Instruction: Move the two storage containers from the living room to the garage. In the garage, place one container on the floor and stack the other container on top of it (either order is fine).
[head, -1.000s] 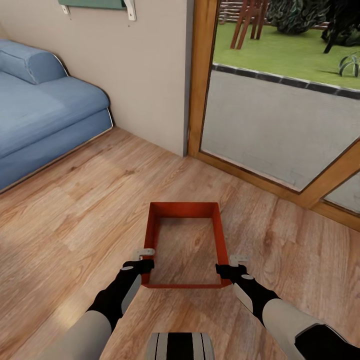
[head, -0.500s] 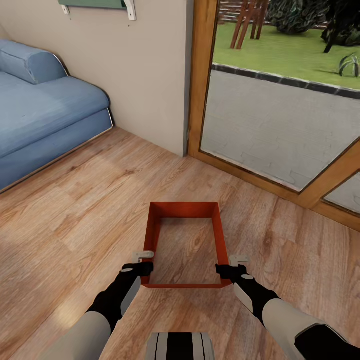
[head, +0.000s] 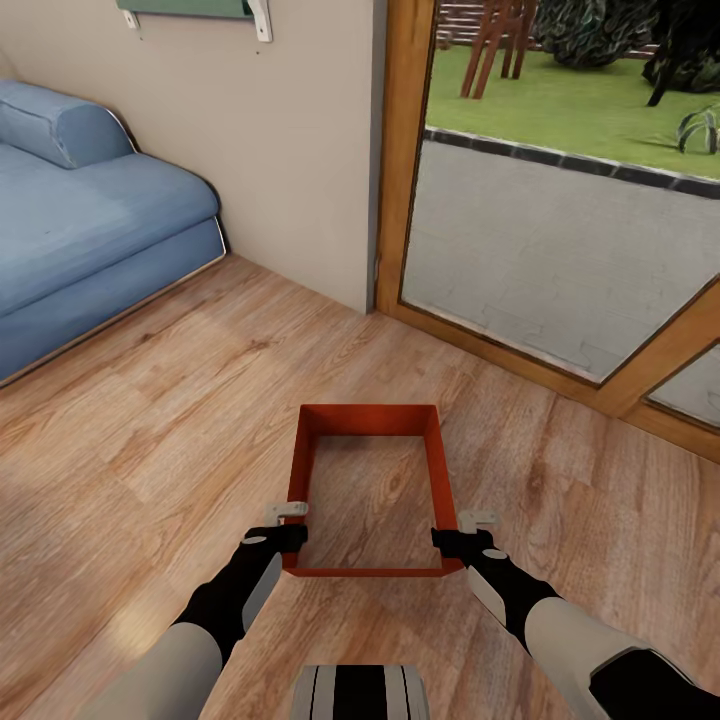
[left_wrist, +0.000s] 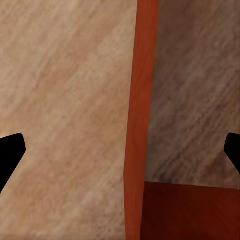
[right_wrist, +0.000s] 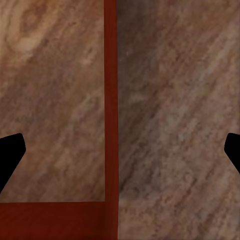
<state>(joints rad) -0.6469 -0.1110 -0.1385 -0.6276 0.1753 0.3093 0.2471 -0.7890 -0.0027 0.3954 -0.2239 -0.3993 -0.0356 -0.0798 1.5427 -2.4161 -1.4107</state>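
One red-orange storage container (head: 370, 418) stands open-topped on the light wood planks of the living room, just ahead of me. My left gripper (head: 289, 522) is open and straddles the bin's left wall near the near left corner; in the left wrist view the wall (left_wrist: 142, 100) runs between the spread fingertips of this gripper (left_wrist: 120, 155). My right gripper (head: 470, 532) is open at the near right corner, and in the right wrist view the right wall (right_wrist: 110, 100) passes between the tips of the gripper (right_wrist: 120, 155). The garage and its floor are out of view.
A blue sofa (head: 90, 230) fills the left side. A beige wall (head: 290, 140) stands behind the bin. A wood-framed glass door (head: 540, 260) looks onto a patio and lawn at the right. Open plank floor (head: 150, 420) lies left of the bin.
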